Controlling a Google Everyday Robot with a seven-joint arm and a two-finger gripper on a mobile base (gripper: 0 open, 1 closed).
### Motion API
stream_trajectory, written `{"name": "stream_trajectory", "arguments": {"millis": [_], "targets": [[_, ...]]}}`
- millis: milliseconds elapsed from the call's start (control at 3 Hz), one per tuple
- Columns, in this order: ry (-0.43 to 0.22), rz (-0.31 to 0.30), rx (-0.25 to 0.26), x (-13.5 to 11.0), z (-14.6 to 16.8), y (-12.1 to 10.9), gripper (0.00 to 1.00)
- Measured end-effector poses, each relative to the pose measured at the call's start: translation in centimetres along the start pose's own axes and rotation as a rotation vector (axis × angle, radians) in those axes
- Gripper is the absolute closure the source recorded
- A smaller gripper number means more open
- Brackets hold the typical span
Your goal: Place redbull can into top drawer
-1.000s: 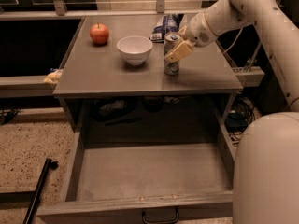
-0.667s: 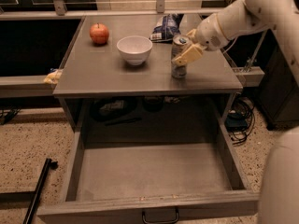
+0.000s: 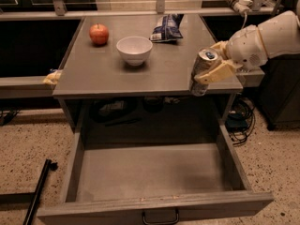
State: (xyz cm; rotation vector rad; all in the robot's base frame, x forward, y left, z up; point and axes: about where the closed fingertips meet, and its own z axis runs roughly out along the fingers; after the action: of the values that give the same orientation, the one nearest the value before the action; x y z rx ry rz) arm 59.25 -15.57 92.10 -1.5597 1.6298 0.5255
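- The gripper (image 3: 212, 73) clamps the can (image 3: 201, 62), tilted, at the table's (image 3: 93, 81) right front edge.
- The drawer (image 3: 150, 172) stands open below.
- An apple (image 3: 99, 33), bowl (image 3: 134, 49) and bag (image 3: 166, 28) sit on the table.

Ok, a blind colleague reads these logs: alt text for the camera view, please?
The gripper holds the redbull can, tilted, at the front right edge of the table, with the top drawer open below. An apple, a white bowl and a snack bag sit on the table.

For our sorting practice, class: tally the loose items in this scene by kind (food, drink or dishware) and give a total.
Food: 2, the apple and the snack bag
Drink: 1, the redbull can, gripped by the claw at the table's front right edge
Dishware: 1, the white bowl
Total: 4
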Motion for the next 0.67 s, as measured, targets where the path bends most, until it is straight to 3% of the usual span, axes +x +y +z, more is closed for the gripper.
{"name": "stream_trajectory", "arguments": {"millis": [333, 667], "targets": [[-0.057, 0.007, -0.120, -0.6, -1.6, 3.6, 1.00], [-0.049, 0.002, -0.206, -0.5, -1.7, 5.7, 1.00]]}}
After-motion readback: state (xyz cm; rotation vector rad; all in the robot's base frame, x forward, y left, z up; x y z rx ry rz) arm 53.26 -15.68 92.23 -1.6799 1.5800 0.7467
